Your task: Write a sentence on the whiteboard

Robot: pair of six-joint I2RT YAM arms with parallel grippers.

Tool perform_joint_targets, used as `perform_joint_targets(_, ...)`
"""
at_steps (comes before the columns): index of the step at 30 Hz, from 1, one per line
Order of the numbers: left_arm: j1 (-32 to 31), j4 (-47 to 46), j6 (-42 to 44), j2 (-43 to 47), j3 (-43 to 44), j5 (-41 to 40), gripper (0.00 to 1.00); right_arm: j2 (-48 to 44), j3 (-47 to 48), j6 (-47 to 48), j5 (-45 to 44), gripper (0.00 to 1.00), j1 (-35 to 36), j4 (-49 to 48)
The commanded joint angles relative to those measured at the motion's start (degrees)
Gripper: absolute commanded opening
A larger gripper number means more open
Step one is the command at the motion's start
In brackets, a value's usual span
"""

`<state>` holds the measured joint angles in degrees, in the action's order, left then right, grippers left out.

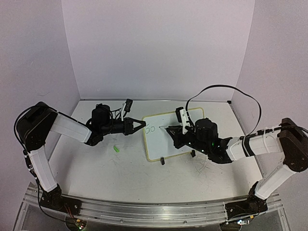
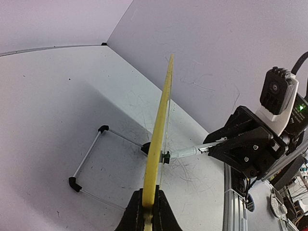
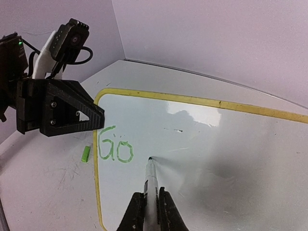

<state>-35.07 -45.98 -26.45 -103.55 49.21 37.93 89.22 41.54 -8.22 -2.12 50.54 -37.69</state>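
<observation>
Two arms attend one whiteboard (image 1: 171, 142), which stands propped toward the far edge of the desk (image 1: 120, 178), right of centre.

Top view: the left end effector (image 1: 140, 123) meets the board's left rim. The right end effector (image 1: 169, 129) is over the board's face. A small green cap (image 1: 116, 149) (presumably the pen's) lies on the desk near the board's left rim.

Left wrist view: the board is seen edge-on, its yellow rim clenched between this end effector's jaws. A wire stand (image 2: 89, 163) behind the board rests on the desk. The grip is judged to be bracing the board.

Right wrist view: the right end effector is clenched on a marker (image 3: 151, 175). Its tip sits at the board's surface just right of the sentence (image 3: 115, 150); actual contact cannot be confirmed. The green lettering, at the board's upper left corner, reads "Go", possibly with a further "o".

Assessment: writing is at an early stage. The first word is incomplete, the rest is outstanding, and most of the board is blank.
</observation>
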Motion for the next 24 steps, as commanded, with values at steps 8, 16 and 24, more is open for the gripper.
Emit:
perform_joint_targets(8, 0.0, 0.2, 1.5, 2.0, 2.0, 0.6, 0.0, 1.8, 3.6, 0.3, 0.6, 0.0, 0.0, -2.9)
perform_joint_targets(16, 0.0, 0.2, 1.6, 2.2, 2.1, 0.7, 0.0, 3.0, 4.4, 0.3, 0.2, 0.0, 0.1, -2.8)
perform_joint_targets(24, 0.0, 0.3, 1.7, 2.4, 1.9, 0.6, 0.0, 3.9, 5.1, 0.3, 0.0, 0.0, 0.1, -1.7)
